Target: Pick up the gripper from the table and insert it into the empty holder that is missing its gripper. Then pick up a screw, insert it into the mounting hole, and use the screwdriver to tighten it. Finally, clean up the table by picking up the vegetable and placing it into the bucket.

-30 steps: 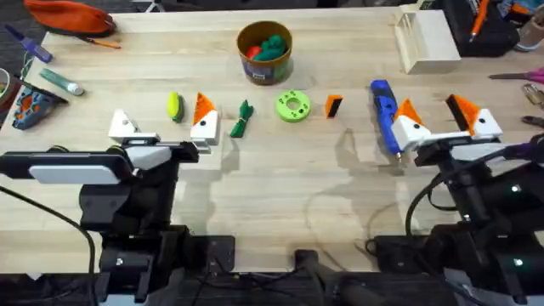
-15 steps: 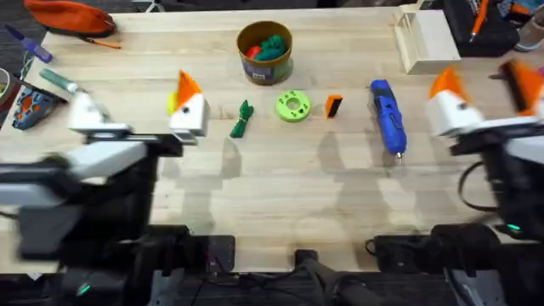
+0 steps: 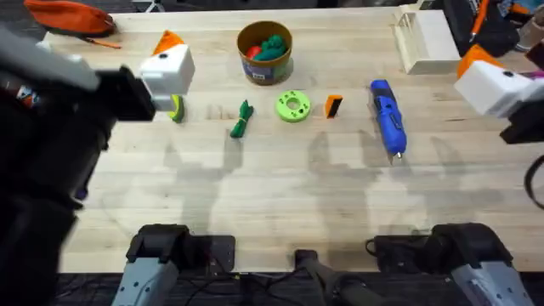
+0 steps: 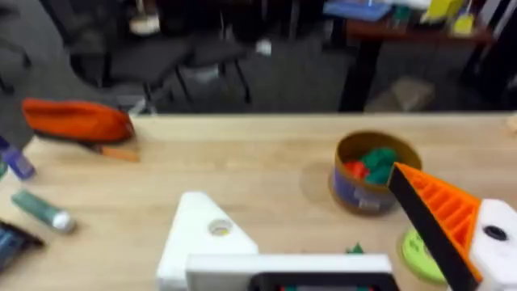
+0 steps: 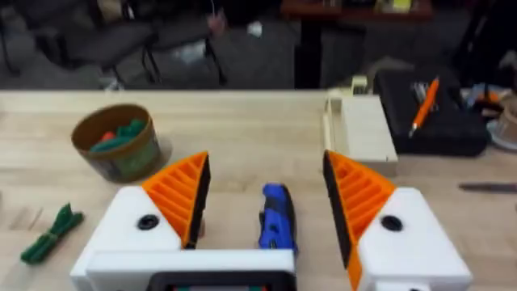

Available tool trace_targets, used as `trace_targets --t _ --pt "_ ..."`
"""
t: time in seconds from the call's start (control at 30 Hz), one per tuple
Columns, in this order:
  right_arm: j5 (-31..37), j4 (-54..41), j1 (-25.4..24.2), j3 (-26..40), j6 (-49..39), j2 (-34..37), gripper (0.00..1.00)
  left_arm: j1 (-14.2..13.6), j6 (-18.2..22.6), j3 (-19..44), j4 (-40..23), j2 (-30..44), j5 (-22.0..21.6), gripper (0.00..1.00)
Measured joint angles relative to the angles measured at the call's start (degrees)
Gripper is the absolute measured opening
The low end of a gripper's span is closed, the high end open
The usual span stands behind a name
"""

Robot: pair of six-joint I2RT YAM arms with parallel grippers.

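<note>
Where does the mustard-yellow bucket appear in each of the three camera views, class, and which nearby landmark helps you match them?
Overhead: the bucket stands at the table's far middle, holding green and red items.
Left wrist: the bucket sits right of centre, behind the orange pad.
Right wrist: the bucket is at the left, on the table.
Shared landmark: the green vegetable near it, clear in the overhead and right wrist views.
</note>
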Motion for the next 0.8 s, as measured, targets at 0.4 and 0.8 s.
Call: trace_targets --t 0.4,0.8 --pt "0.0 -20.6 0.0 16.4 -2.6 21.6 0.796 0.0 0.0 16.0 -15.2 21.9 0.0 0.985" --pt "0.0 -34.9 0.0 27.0 -3.0 41.6 0.796 0.0 0.0 19.2 -19.2 32.0 0.0 0.985"
